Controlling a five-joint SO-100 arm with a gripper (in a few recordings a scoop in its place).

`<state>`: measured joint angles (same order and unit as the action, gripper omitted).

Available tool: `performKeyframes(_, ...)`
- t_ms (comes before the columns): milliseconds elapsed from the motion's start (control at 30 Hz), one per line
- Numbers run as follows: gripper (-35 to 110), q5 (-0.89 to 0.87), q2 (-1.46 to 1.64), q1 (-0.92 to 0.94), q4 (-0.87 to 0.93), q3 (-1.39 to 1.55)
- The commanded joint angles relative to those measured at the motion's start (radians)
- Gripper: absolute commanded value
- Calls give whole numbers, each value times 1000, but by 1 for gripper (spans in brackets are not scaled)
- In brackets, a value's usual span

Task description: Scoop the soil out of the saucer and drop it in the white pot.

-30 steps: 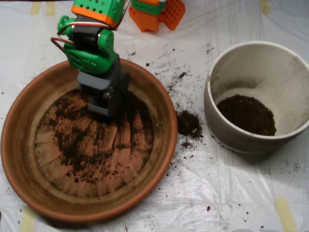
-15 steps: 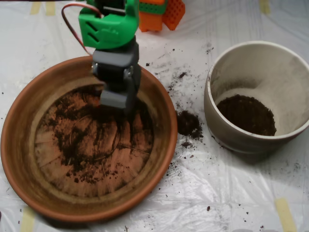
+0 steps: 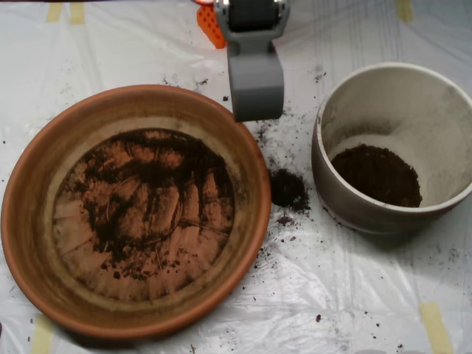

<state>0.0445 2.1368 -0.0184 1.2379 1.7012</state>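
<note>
— Where's your scoop now?

— My grey clamshell scoop (image 3: 255,87) has come up out of the wide orange-brown terracotta saucer (image 3: 29,221) and swung right; a second ago it was down on the saucer floor. It now hangs over the saucer's upper right rim, between saucer and pot.

— Open or shut?

— Shut; from above I can't tell whether anything is inside.

— And the soil?

— The dark crumbly soil (image 3: 147,184) left in the saucer lies below and to the left of my scoop, a thin smear over the ridged floor. A small spilled clump of soil (image 3: 288,189) sits on the white plastic sheet (image 3: 332,295) just below and right of it. The round off-white ceramic pot (image 3: 346,206) stands to the right, with a dark mound already at its bottom.

— So what does the lift mean?

— I judge I'm carrying toward the pot; the scoop must travel further right before letting go, or more lands on the sheet.
</note>
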Motion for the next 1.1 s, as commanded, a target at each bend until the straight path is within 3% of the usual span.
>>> performKeyframes(0,-1,28,-15,-92,40,-213)
performKeyframes(333,1,97,-299,-379,86,-434)
performKeyframes(433,30,112,-328,-413,103,-425)
performKeyframes(500,36,114,-321,-416,100,-400)
performKeyframes(800,32,91,-285,-354,126,-391)
performKeyframes(1067,28,49,-118,-112,100,-328)
